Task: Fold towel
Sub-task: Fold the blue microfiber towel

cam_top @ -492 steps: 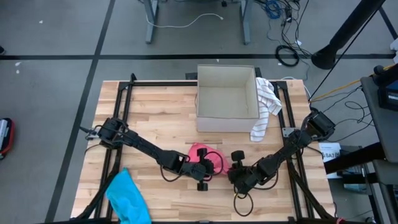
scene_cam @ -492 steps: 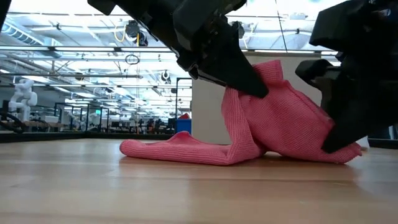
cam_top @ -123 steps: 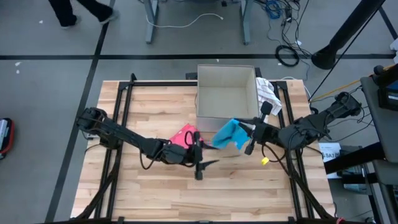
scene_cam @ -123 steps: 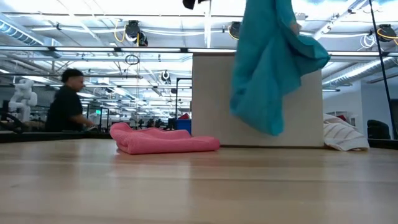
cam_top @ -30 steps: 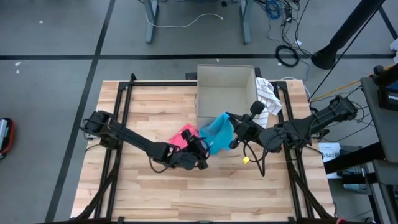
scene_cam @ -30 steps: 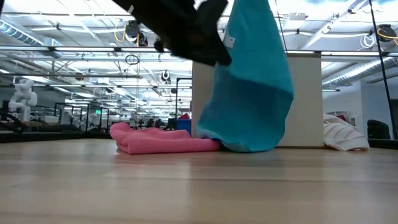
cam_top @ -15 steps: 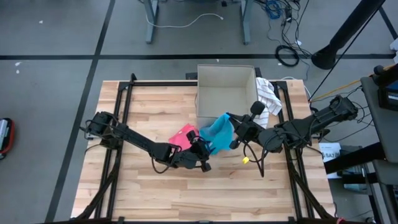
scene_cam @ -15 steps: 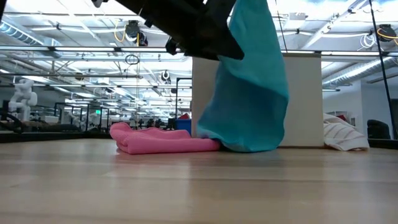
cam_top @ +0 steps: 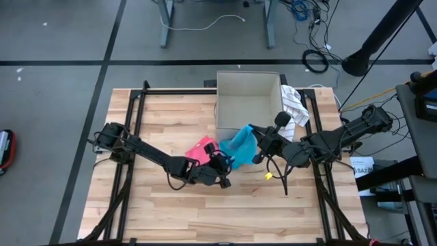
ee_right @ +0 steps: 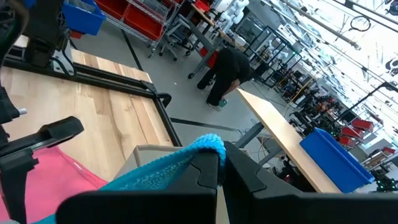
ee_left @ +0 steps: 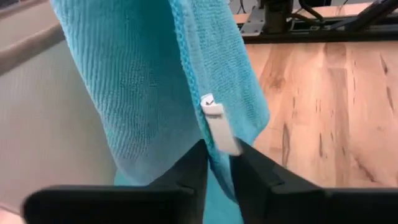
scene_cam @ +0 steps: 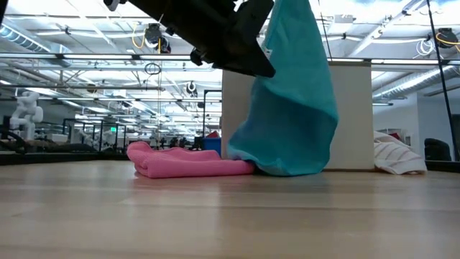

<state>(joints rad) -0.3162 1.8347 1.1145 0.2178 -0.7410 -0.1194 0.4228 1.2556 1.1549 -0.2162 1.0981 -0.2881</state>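
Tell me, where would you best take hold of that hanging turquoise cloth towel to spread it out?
Probably the hemmed side edge near its white tag, coming in from the side. The turquoise cloth towel hangs upright from a top corner pinched by the right gripper, its bottom touching the wooden table; the left gripper is closing on that edge just below the tag.

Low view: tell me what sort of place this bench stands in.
Probably a large robotics lab or workshop hall. Beyond the wooden table run long rows of ceiling lights and more workbenches; a white humanoid robot stands at the far left, and the right wrist view shows red storage bins.
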